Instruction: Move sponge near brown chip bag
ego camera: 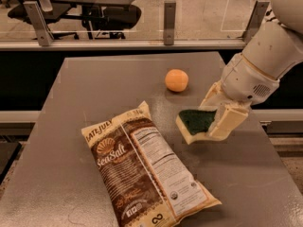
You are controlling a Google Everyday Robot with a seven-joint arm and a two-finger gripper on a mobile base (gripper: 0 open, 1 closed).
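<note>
The sponge (193,123), dark green on top with pale yellow foam below, is held in my gripper (214,117) just above the table, right of centre. The gripper's cream fingers (226,119) are shut on the sponge's right end, and the white arm comes in from the upper right. The brown chip bag (142,169), long and crinkly with "Sea Salt" lettering and a white nutrition label, lies diagonally on the table's front middle. The sponge is a short gap to the right of the bag's upper end.
A round orange fruit (176,80) sits on the grey table (85,93) behind the sponge. A glass barrier with metal posts (169,15) runs along the far edge. The table's right edge is close to the arm.
</note>
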